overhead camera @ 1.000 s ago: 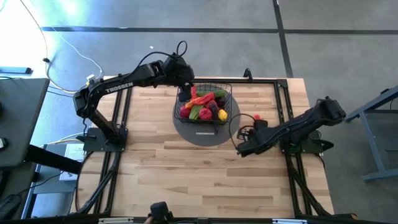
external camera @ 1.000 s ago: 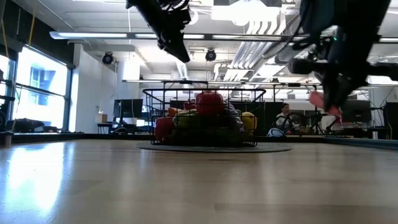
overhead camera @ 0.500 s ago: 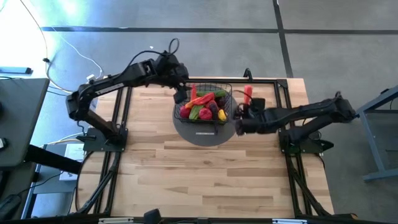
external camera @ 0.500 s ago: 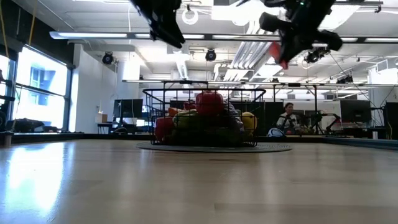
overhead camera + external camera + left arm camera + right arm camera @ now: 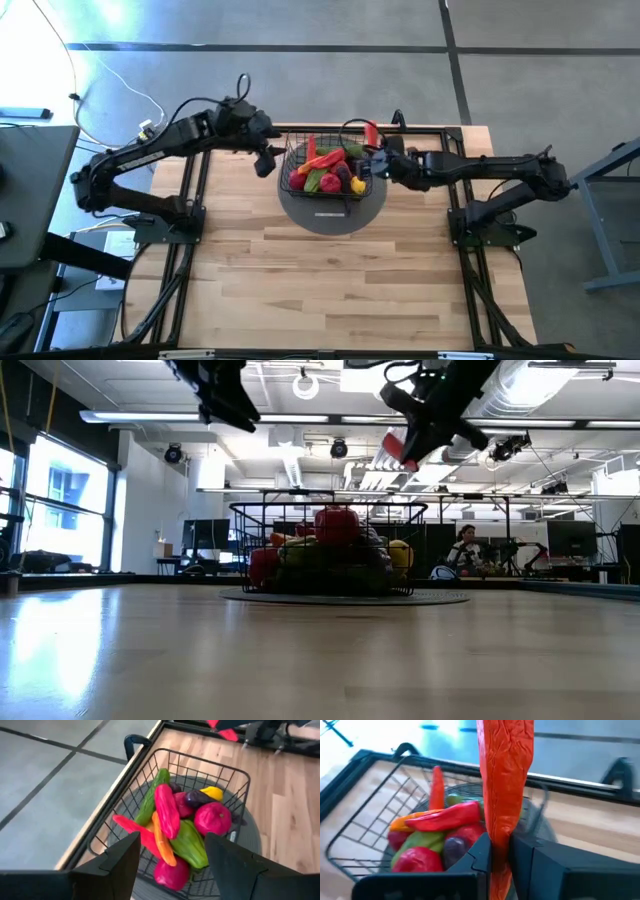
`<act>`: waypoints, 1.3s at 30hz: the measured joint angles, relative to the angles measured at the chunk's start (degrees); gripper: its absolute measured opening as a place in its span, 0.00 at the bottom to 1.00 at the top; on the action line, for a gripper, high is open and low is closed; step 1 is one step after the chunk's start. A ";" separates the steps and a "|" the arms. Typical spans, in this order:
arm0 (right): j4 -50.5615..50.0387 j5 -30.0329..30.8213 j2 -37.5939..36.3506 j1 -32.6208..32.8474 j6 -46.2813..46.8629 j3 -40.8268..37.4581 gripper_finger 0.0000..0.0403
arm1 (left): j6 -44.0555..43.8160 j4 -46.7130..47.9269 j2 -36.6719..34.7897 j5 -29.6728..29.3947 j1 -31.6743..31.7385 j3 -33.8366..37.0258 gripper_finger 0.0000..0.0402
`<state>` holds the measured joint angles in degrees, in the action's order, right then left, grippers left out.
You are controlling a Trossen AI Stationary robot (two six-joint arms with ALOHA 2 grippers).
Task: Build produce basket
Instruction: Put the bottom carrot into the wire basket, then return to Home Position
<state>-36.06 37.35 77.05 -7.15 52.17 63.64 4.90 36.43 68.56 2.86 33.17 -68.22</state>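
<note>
Jaws first: the right gripper has its jaws clamped on a long red pepper, and the left gripper has its jaws apart with nothing between them.

From the high view, the basket sits on a round grey mat toward the far edge of the counter. It's already heaped with produce. The right gripper is right at the basket's right rim with the pepper sticking up past it, and the left gripper hangs just off the basket's left side. I can't spot any loose fruit or veg on the counter around the basket.

Low view: the basket is filled nearly to its rim, with a red piece on top. The red pepper hangs high over the basket's right half, clearly not touching the pile. The other arm is up to the left of the basket.

Left wrist view: looking down into the basket, I count a green cucumber-ish thing, red and orange peppers, a green pepper, a red tomato, a lemon and something dark purple. The pepper tip pokes in beyond the basket's far rim.

Right wrist view: the pepper stands pinched between the fingers, with the basket below and beyond it.

My read: nearly done. Most of the produce is in, and this pepper looks like the last or close to last piece; it needs lowering over the pile and letting go.
</note>
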 joint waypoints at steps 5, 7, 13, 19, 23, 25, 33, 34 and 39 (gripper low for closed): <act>3.47 -7.85 1.90 -2.81 -4.42 -0.07 0.07 | -3.16 -2.84 -5.69 1.66 -0.04 7.03 0.53; 4.66 -10.72 3.09 -3.45 -4.77 -0.07 0.07 | -3.72 -3.15 -7.96 1.70 -0.18 9.37 0.53; 8.64 -18.56 7.77 -4.55 -5.93 -0.07 0.07 | -7.95 -5.55 -14.26 1.68 -1.42 16.01 0.53; 12.37 -20.60 10.30 -4.53 -5.72 -0.07 0.07 | -11.05 -9.20 -20.79 1.70 -3.84 22.10 0.53; 14.60 -20.60 10.67 -4.53 -5.70 -0.09 0.09 | -12.85 -10.84 -24.49 1.90 -5.85 25.45 0.53; 14.97 -20.51 10.85 -4.57 -4.56 -0.09 0.13 | -13.39 -11.12 -26.05 1.92 -6.91 26.59 0.53; 15.87 -20.66 10.85 -5.73 0.27 -0.11 0.35 | -15.32 -11.59 -31.96 1.81 -11.77 31.84 0.53; 16.06 -20.67 10.85 -5.90 0.88 -0.11 0.37 | -15.44 -12.20 -32.93 1.81 -12.34 32.71 0.53; 17.90 -20.67 10.83 -5.99 1.80 0.07 0.45 | -17.41 -13.53 -38.50 1.61 -14.65 36.26 0.53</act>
<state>-18.16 16.68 87.88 -13.15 53.98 63.70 -12.51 22.90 30.06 4.47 18.52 -31.95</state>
